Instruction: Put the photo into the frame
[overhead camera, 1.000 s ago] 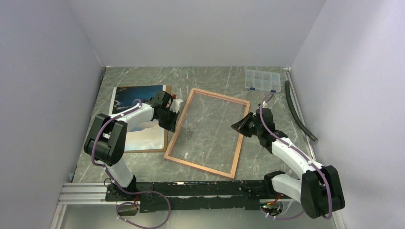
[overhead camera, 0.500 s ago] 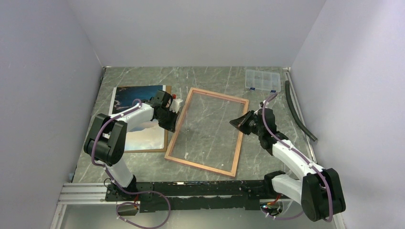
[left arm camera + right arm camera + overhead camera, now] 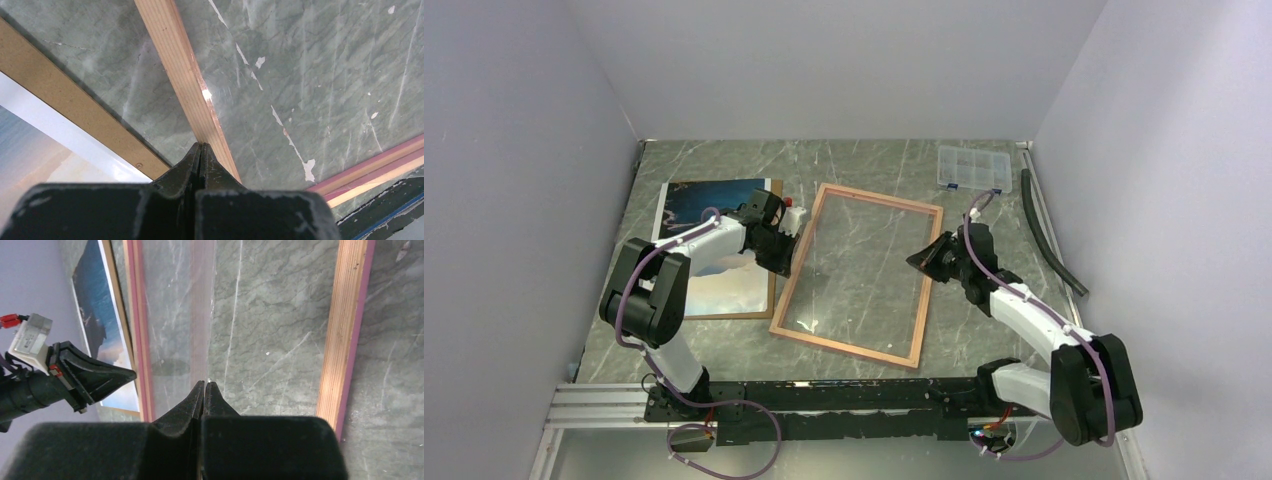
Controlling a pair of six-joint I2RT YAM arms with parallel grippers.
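Frame (image 3: 844, 347): tan wood reverse up, pink edging, flat beside sea photo (image 3: 694, 200). Grey-green marbled table (image 3: 864, 160), pale lilac walls (image 3: 824, 60). Left gripper (image 3: 201, 146), right gripper (image 3: 204, 384): fingers pressed together, holding nothing.

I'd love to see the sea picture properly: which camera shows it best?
Top external: nearly the whole photo shows, only the left arm crossing it. Left wrist catches a pale corner; right wrist a narrow strip.
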